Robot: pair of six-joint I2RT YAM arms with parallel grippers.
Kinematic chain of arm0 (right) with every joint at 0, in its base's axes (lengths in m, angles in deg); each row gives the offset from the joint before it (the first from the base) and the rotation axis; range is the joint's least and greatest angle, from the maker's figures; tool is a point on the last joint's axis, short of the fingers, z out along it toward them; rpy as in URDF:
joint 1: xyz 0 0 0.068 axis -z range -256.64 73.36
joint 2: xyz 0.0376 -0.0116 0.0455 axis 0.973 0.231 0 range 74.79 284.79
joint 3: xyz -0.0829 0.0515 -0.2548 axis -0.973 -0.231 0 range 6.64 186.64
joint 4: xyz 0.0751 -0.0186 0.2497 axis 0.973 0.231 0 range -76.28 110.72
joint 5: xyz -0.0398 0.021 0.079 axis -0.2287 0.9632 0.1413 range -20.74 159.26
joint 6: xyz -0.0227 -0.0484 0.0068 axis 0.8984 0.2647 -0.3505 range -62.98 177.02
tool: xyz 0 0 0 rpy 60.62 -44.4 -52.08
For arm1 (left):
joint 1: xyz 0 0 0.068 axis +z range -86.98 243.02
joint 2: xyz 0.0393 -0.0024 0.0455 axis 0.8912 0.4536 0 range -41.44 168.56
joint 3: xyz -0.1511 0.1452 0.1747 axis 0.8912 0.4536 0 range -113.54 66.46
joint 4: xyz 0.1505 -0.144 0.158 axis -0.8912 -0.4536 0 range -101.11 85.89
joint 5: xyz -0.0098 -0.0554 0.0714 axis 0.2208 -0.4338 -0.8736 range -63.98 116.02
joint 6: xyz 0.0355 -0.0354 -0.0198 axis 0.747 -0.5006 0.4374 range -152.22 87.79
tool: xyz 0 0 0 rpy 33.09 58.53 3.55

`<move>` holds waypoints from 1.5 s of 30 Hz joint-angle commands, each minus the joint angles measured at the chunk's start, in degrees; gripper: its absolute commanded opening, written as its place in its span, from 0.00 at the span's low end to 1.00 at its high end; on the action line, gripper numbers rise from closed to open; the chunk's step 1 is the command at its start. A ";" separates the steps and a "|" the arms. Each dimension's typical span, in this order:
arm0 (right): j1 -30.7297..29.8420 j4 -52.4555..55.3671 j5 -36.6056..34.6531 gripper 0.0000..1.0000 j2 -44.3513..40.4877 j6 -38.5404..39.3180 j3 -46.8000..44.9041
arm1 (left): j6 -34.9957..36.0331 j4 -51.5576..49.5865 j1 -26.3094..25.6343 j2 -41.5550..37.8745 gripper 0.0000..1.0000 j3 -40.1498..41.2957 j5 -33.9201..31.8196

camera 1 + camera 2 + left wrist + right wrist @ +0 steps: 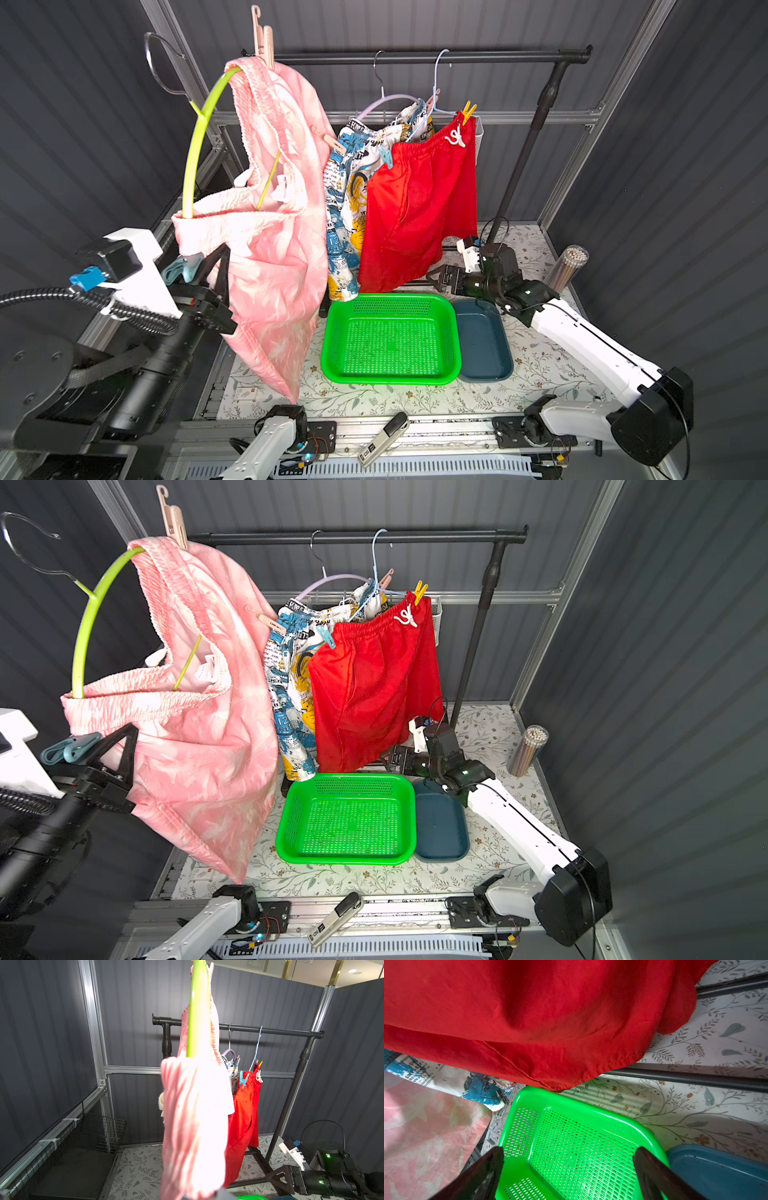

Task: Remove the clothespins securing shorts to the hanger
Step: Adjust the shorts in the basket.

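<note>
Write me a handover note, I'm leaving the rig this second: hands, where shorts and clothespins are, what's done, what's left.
Left hand: shut at the low corner of the pink shorts, beside a light blue clothespin; whether it grips peg or cloth I cannot tell. Their green hanger is off the rail.
Right hand: open, empty, low by the red shorts.
Printed shorts and red shorts hang on the rail.
Done: no loose clothespin shows in the green basket.
Left: beige clothespin atop the pink shorts, blue clothespin and yellow clothespin on the red shorts, others near the printed pair.
</note>
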 commanded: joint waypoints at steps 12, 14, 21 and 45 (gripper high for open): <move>-4.18 1.51 2.77 0.99 9.08 1.15 18.13 | 3.76 8.81 0.18 -5.34 0.00 1.34 8.04; -5.18 0.93 4.23 0.99 11.10 1.20 20.82 | 4.71 9.46 0.09 -5.69 0.00 1.50 11.21; -6.63 -1.12 7.88 0.99 15.85 -0.57 24.33 | 5.27 12.02 0.08 -4.10 0.00 4.02 29.31; 12.84 6.85 -7.31 0.99 -8.09 1.56 2.65 | -9.59 52.20 0.09 6.35 0.00 34.22 63.57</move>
